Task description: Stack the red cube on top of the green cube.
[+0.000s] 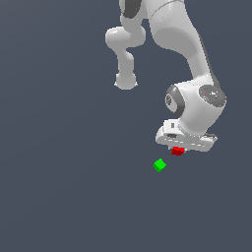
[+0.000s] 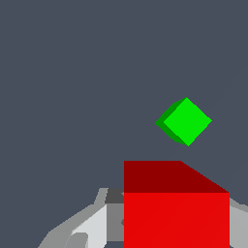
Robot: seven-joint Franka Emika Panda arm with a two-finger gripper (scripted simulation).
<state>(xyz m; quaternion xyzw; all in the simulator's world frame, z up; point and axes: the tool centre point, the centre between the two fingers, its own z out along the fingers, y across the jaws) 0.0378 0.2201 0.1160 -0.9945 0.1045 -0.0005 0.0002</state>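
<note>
The red cube (image 1: pixel 177 151) sits directly under my gripper (image 1: pixel 180 149), partly hidden by the white hand in the exterior view. In the wrist view the red cube (image 2: pixel 176 208) fills the space between my fingers (image 2: pixel 92 225), which flank it on both sides, so the gripper looks shut on it. The green cube (image 1: pixel 159 165) lies on the grey floor a short way from the red cube, toward the exterior view's left and lower in the picture. It also shows in the wrist view (image 2: pixel 185 121), apart from the red cube and turned diagonally.
The arm's white links (image 1: pixel 172 29) rise above the gripper in the exterior view, with an elbow joint (image 1: pixel 125 78) toward the exterior view's left. The flat grey floor (image 1: pixel 59 172) spreads around both cubes.
</note>
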